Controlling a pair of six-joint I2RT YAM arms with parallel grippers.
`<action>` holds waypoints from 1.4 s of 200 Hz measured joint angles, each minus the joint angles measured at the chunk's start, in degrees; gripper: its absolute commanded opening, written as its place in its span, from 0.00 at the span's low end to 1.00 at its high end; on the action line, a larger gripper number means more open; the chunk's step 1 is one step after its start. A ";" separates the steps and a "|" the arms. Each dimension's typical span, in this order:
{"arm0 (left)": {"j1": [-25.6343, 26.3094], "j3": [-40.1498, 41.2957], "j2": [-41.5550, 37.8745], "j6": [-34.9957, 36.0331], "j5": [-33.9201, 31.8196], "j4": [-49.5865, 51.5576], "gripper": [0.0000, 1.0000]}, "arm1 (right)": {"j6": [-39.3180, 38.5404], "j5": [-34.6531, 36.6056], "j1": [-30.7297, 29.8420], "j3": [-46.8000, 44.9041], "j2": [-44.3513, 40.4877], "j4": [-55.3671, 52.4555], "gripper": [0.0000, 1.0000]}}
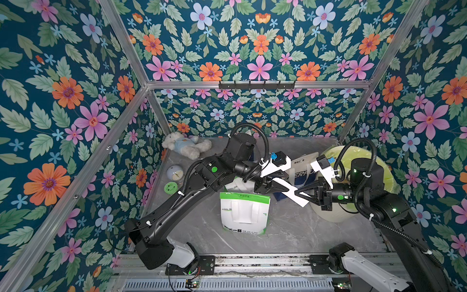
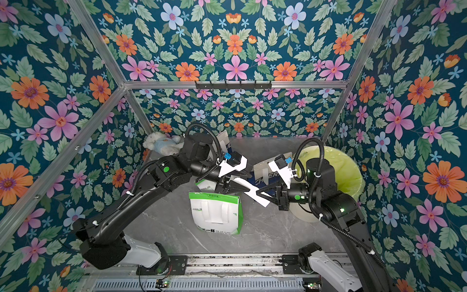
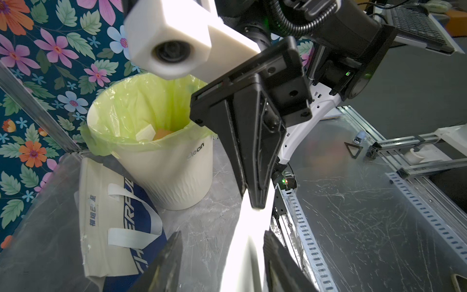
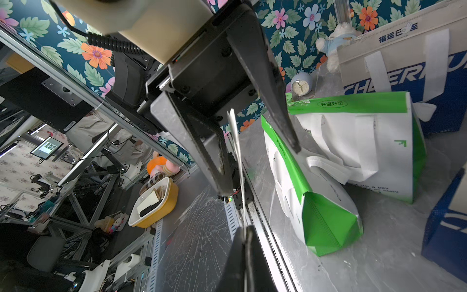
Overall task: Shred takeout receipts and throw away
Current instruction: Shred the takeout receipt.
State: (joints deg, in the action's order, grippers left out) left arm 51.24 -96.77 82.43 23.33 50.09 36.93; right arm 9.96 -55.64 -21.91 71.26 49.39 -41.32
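**A receipt (image 1: 302, 200) spanned between two grippers**

While one end of the receipt is clamped in the closed right gripper (image 1: 300, 193), the other is flanked by the left gripper's (image 3: 222, 235) parted fingers (image 3: 166, 263) (seen edge-on from the right wrist); the sheet is held above the table (image 1: 290, 227).

Right claw (image 4: 245, 240) pinched on receipt (image 4: 236, 141) edge — left claw (image 4: 260, 168) spread, straddling it; green-white bag (image 4: 326, 215) beside.
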 measured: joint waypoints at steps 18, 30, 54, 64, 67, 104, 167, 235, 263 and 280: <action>0.00 1.90 -0.98 -0.96 1.09 -2.08 0.43 | -0.02 0.07 0.00 -0.09 0.02 -0.13 0.00; 0.02 2.80 -1.77 -1.36 1.68 -3.52 0.37 | -0.02 0.33 0.00 -0.09 0.11 -0.31 0.00; 0.02 3.26 -2.16 -2.47 2.93 -5.79 0.27 | 0.07 0.85 0.00 -0.15 0.11 -0.24 0.00; 0.13 3.26 -1.95 -3.04 3.63 -6.38 0.24 | 0.26 0.92 0.00 -0.26 -0.11 0.00 0.00; 0.17 3.26 -1.86 -3.48 3.82 -6.51 0.24 | 0.28 0.94 0.00 -0.31 -0.20 0.13 0.00; 1.33 2.89 -0.59 -4.15 4.59 -6.60 0.21 | 0.74 1.11 0.00 -0.50 -0.31 1.07 0.00; 1.68 2.38 -0.37 -4.28 4.31 -6.27 0.00 | 1.51 1.49 0.00 -0.33 -0.33 1.25 0.00; 1.66 6.84 -3.26 -6.73 2.82 -10.43 0.00 | 1.66 3.96 0.00 -1.07 -1.49 1.88 0.46; 1.68 10.67 -4.46 -8.87 2.32 -15.28 0.00 | 2.64 4.83 0.00 -3.34 -3.67 5.88 0.48; 1.68 16.50 -6.56 -12.39 1.79 -22.53 0.00 | 4.68 4.42 0.00 -4.66 -3.93 9.99 0.46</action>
State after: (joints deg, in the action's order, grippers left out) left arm 52.93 -80.27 75.88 10.94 51.88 14.39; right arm 14.63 -51.22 -21.91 66.61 45.45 -31.33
